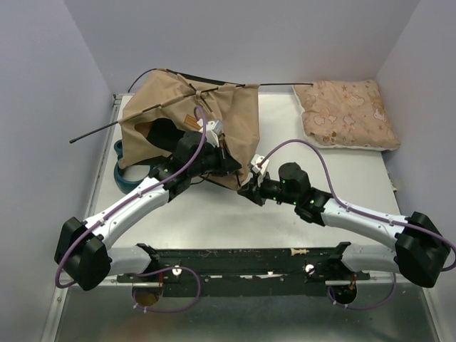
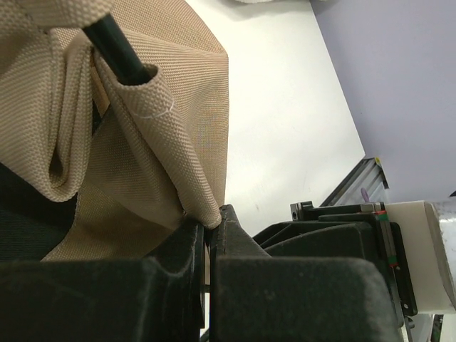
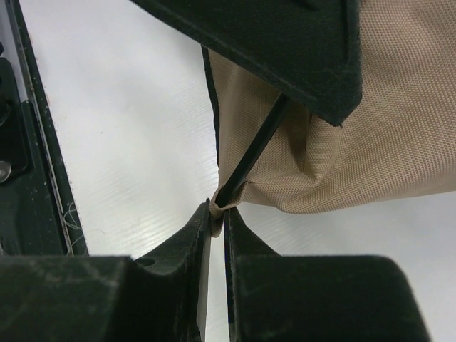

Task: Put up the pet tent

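The pet tent (image 1: 214,114) is a half-raised heap of tan fabric at the back left, with thin black poles (image 1: 100,131) sticking out left and right and an orange-brown label (image 1: 189,120). My left gripper (image 1: 222,152) is shut on a fold of the tent's fabric (image 2: 203,214); a black pole (image 2: 117,46) enters a fabric pocket just above it. My right gripper (image 1: 251,187) is shut on the tent's lower corner pocket (image 3: 218,210), where a black pole end (image 3: 253,153) sits. The pom-pom is hidden.
A pink patterned cushion (image 1: 347,112) lies at the back right. A teal strap (image 1: 125,178) curls at the tent's left base. A black rail (image 1: 249,260) with the arm bases runs along the near edge. Grey walls close in the left, back and right.
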Motion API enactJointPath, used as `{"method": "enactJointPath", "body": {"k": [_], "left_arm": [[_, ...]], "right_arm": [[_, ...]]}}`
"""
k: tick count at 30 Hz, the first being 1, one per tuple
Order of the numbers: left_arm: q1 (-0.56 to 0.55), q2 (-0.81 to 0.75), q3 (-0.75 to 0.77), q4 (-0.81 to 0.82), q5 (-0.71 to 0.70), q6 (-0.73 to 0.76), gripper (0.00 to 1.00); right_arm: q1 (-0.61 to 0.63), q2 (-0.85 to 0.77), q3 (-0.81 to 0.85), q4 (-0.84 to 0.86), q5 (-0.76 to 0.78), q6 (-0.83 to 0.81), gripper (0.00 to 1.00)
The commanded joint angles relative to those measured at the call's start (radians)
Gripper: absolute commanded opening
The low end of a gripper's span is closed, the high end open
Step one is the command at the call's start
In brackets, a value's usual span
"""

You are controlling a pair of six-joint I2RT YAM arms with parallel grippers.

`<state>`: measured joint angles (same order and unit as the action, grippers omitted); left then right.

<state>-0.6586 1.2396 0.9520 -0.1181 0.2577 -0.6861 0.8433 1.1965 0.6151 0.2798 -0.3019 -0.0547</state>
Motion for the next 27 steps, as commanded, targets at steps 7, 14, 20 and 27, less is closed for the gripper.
{"method": "enactJointPath", "body": {"k": [7,14,20,27], "left_arm": [[-0.059,-0.034,-0.075,0.063,-0.046,0.045,0.00],[-0.078,-0.011,-0.091,0.055,-0.075,0.020,0.00],[-0.084,0.001,-0.104,0.067,-0.060,-0.015,0.00],[-0.114,-0.003,-0.130,0.080,-0.058,-0.036,0.00]], "right_arm": [[-0.032,0.051,0.135,0.007,0.017,0.190,0.18],[-0.036,0.060,0.155,0.022,0.000,0.194,0.21],[-0.049,0.068,0.156,0.055,0.023,0.216,0.19],[-0.069,0.083,0.169,0.105,0.037,0.220,0.24]]}}
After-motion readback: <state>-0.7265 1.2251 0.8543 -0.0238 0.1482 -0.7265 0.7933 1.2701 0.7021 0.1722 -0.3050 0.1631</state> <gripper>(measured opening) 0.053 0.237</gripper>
